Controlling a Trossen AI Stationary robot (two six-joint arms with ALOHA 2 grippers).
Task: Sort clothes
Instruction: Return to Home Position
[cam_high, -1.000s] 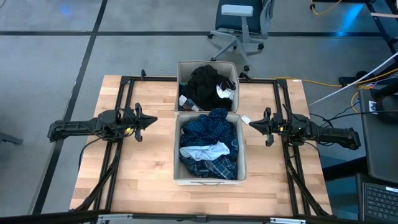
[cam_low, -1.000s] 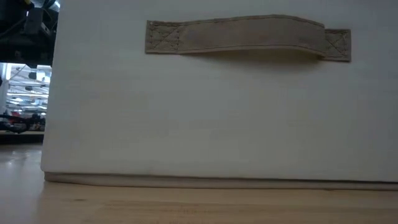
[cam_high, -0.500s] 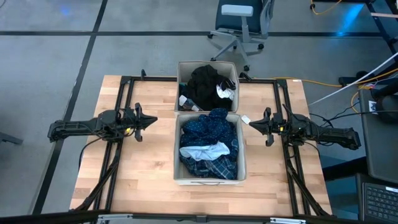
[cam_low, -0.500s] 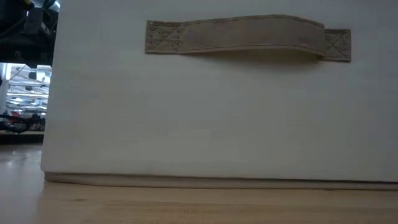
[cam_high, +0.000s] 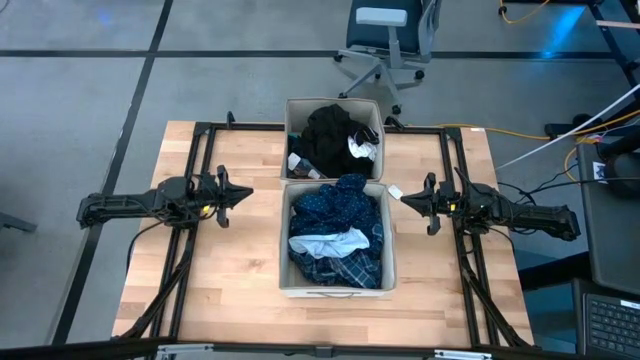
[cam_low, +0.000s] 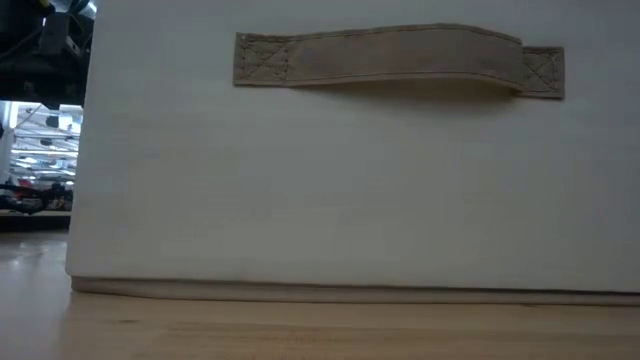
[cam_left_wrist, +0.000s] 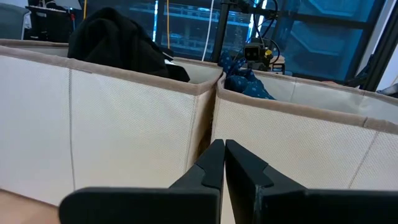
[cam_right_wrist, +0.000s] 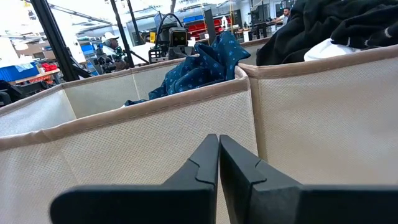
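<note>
Clothes seen from above: black garment in far beige square fabric bin, navy dotted garment in near bin, on a pale wooden table; low down, the near bin's wall fills the sight; the wrist views show left gripper and right gripper pinched shut beside the bins.

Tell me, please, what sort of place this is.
Probably a robotics lab or workshop: a light wooden table stands on a grey floor, with a grey swivel office chair beyond it and loose yellow cables.

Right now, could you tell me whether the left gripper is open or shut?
Shut: the left gripper shows both fingers pressed together, holding nothing.
</note>
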